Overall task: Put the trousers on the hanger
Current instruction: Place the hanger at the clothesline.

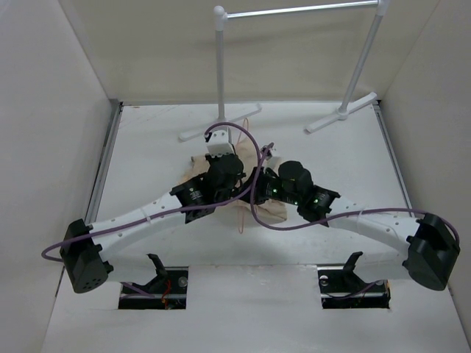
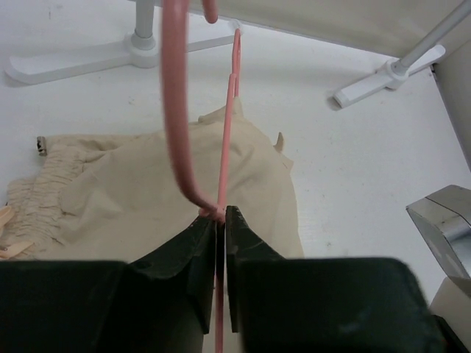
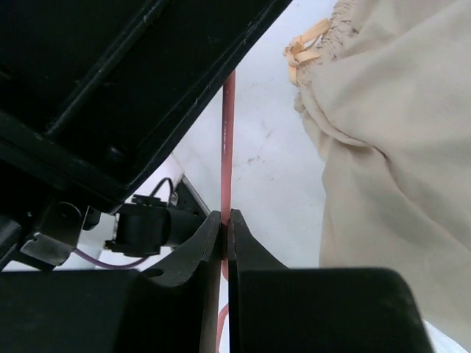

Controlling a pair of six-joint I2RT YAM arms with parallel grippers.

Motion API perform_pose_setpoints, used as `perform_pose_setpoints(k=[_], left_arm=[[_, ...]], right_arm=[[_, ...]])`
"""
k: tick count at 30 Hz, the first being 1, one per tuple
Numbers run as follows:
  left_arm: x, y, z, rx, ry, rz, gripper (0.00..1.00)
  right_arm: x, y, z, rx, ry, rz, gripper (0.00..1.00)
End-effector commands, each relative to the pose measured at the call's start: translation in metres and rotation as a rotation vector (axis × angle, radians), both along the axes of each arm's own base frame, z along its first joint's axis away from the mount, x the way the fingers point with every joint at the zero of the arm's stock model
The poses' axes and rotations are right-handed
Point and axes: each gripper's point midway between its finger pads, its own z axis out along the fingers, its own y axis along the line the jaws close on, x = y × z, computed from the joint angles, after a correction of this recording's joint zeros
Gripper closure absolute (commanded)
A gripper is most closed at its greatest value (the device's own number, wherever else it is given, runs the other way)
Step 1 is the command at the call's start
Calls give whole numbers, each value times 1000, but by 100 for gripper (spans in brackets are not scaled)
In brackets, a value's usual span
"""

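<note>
No words, labels, brand marks, numbers or signs can be read in any of the three views.

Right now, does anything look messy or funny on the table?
Yes, a little. The trousers lie scrunched in a heap on the table, waist bunched up, not spread flat. The left gripper and the right gripper both pinch the thin hanger. Nothing looks torn or spilled.
</note>
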Motion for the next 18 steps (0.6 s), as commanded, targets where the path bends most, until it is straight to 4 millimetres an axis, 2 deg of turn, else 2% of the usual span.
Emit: perform_pose_setpoints(k=[1,5,8,10,18], left_arm=[[3,-4,52,-157,-79,1,87],[0,-8,70,-216,-91,-43,58],[-3,-2,87,-253,-113,-51,36],[-6,4,101,-271,-133,-57,0],[-30,31,190,-393,-275,-102,0]], right_arm=[[-5,9,75,212,-94,20,95],[-8,5,115,338,-103,38,96],[3,-2,126,366,-108,24,96],[11,-5,131,373,-115,11,96],[37,-21,166,408,-170,-32,96]])
